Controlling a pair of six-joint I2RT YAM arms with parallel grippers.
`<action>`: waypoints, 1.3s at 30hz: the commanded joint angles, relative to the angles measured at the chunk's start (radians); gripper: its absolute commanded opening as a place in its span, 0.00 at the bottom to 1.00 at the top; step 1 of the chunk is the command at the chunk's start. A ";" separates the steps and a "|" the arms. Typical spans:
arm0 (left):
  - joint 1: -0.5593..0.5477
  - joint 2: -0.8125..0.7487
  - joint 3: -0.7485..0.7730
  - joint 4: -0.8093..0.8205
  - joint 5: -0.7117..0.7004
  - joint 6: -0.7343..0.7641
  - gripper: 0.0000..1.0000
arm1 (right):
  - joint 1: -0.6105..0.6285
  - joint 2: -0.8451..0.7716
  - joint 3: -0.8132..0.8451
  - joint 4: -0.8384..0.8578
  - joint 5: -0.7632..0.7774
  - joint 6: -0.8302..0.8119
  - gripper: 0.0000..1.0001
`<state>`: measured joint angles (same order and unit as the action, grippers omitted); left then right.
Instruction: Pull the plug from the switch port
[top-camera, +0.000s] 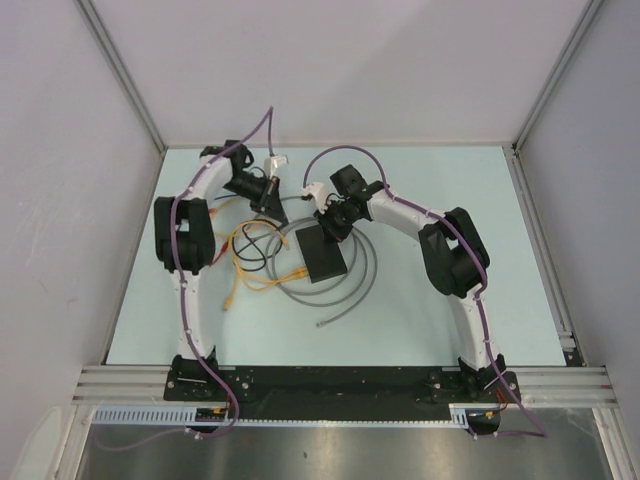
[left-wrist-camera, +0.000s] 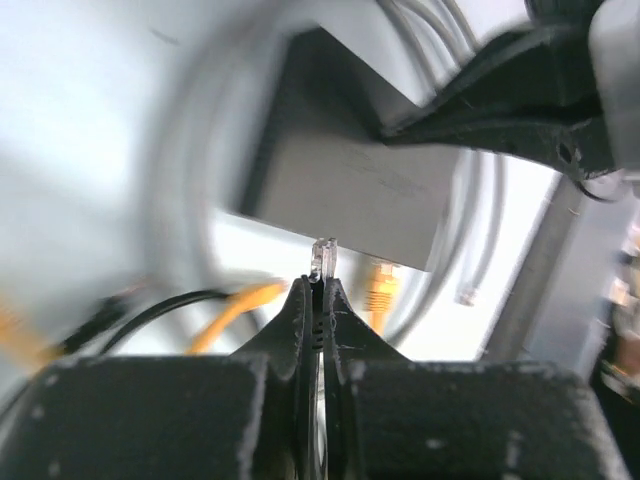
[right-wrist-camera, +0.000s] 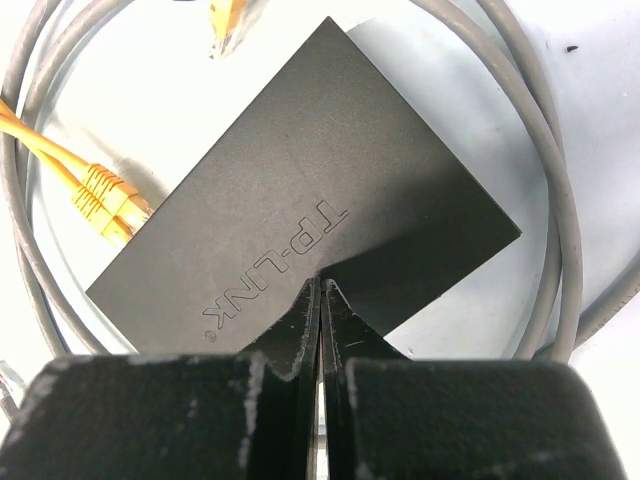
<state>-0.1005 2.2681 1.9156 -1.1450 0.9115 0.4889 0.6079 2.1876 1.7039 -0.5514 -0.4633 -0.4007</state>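
Observation:
The switch (top-camera: 322, 253) is a flat black box marked TP-LINK (right-wrist-camera: 300, 200), lying inside a coil of grey cable (top-camera: 355, 290). My right gripper (top-camera: 329, 222) is shut and empty, its tips (right-wrist-camera: 320, 286) resting on the switch's top near one edge. My left gripper (top-camera: 271, 198) is shut on a small clear plug (left-wrist-camera: 323, 257) that pokes out between its fingertips (left-wrist-camera: 320, 287), in the air off the switch's left edge (left-wrist-camera: 340, 190). That view is blurred, but the plug is not in a port. A yellow plug (left-wrist-camera: 381, 290) meets the same edge; it also shows in the right wrist view (right-wrist-camera: 108, 198).
Yellow cables (top-camera: 250, 262) and a thin black cable (left-wrist-camera: 160, 310) lie loose left of the switch. The grey cable's free end (top-camera: 322, 324) lies in front of it. A second yellow plug (right-wrist-camera: 225, 18) lies beside the switch's left edge. White walls close in the table on three sides.

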 joint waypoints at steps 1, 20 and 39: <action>0.056 -0.059 0.172 0.048 -0.109 -0.019 0.00 | -0.005 0.083 -0.061 -0.120 0.135 -0.027 0.00; 0.062 -0.266 0.037 0.236 0.160 -0.129 0.41 | 0.000 0.083 -0.063 -0.120 0.144 -0.023 0.00; -0.079 -0.181 -0.452 0.183 0.107 0.080 0.13 | 0.003 0.081 -0.070 -0.111 0.164 -0.015 0.00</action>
<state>-0.1688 2.0537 1.4540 -1.0042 1.0283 0.5491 0.6125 2.1838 1.7000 -0.5495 -0.4416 -0.3965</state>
